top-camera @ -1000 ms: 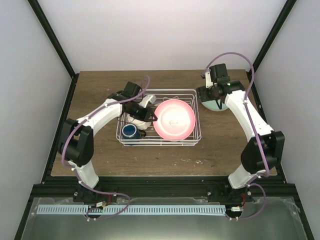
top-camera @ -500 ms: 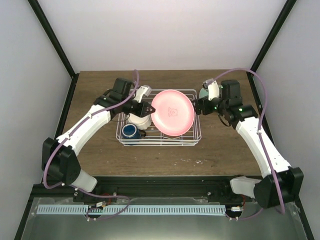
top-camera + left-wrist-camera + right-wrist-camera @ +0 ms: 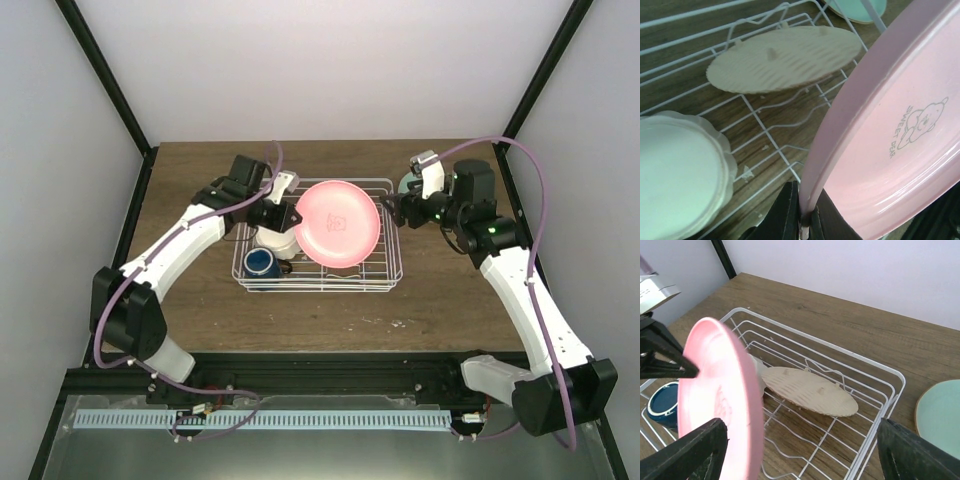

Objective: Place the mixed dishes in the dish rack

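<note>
Beside the spread right gripper [image 3: 392,212], the pale green plate [image 3: 941,416] is half cut off, while the outstretched left gripper [image 3: 805,222] pinches the upright pink plate [image 3: 338,223].

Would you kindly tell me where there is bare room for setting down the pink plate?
Free: dish rack wires between the tan plate and right rim; table before the rack. Crowded: left end, with mug and bowl.

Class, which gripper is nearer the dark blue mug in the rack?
Left. The left gripper pinches the pink plate at its rim just beyond the dark blue mug; the right gripper hangs open at the plate's opposite edge, across the dish rack.
</note>
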Available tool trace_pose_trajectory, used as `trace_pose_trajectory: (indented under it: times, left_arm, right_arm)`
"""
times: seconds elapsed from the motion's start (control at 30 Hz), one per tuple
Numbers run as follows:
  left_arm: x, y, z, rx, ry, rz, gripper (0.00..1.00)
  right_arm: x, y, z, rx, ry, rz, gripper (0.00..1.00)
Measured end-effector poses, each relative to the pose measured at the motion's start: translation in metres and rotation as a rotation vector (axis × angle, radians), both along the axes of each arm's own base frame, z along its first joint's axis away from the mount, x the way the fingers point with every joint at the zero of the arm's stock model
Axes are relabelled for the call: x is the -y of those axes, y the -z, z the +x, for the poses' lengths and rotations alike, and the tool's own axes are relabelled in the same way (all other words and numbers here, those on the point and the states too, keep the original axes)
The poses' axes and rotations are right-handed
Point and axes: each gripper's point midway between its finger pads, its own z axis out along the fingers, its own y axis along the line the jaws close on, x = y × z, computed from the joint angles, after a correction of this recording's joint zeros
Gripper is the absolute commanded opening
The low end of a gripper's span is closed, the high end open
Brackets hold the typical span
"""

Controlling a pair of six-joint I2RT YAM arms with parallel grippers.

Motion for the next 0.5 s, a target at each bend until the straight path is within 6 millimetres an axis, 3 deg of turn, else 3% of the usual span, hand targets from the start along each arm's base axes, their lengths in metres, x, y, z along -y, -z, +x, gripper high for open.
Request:
trace_pose_trajectory:
  times: [0.27,0.5]
  left_arm:
    - [0.004,-0.012,0.03,0.042,-0.026,0.013,0.0]
    - [0.009,-0.028,0.038,0.075,-0.022,-0.014,0.0]
  right_arm:
    - [-0.01,0.004,-0.001,-0.01,-0.06,0.017,0.79]
    - [-0.028,0.037,0.003,-0.079,-0.121,0.011,0.66]
